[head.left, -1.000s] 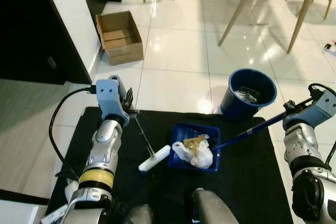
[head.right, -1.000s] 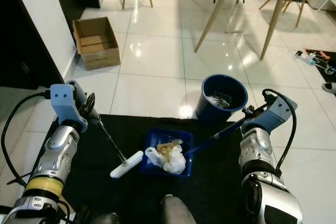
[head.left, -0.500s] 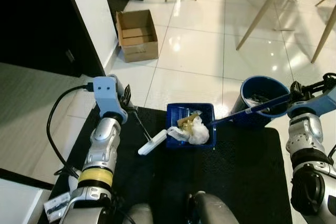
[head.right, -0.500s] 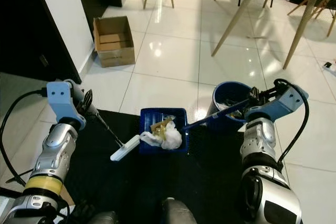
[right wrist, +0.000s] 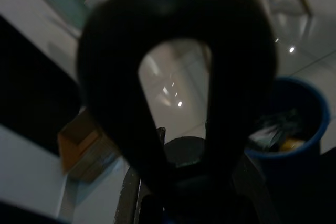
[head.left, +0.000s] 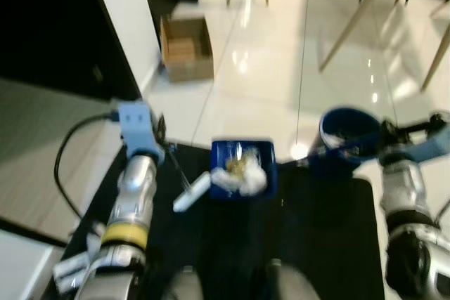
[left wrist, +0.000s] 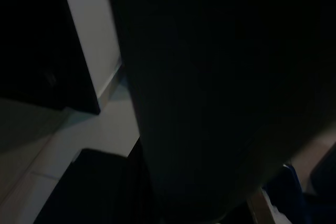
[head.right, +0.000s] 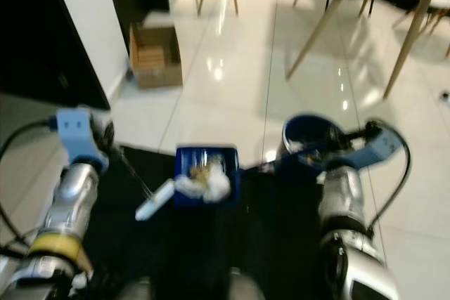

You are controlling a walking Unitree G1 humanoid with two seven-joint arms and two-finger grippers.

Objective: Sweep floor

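I hold the square blue plastic dustpan (head.left: 242,166) lifted above the far edge of the black floor mat (head.left: 323,230), level, with a heap of crumpled white paper and tan scraps (head.left: 241,177) in its tray. Its long blue handle (head.left: 337,152) runs from the pan to my right gripper (head.left: 394,131), which is clamped on the handle's far end; my right arm is bent at the elbow, forearm raised, wrist beside the round dark-blue plastic bin (head.left: 348,131). That bin stands just behind the handle, on the glossy white tiled floor (head.left: 267,82), with pale rubbish inside it.

On the dustpan's other side, my left gripper (head.left: 158,135) holds the thin dark stick of the small brush (head.left: 191,191), fingers closed on it; the brush's white head hangs just beside the pan's edge. My left forearm is silver with a yellow band, stretched forward over the mat.

Beyond the dustpan, well apart, an open brown cardboard box (head.left: 186,48) sits against a white wall, and pale wooden table legs (head.left: 355,12) slant across the tiles. Everything is motion-blurred.
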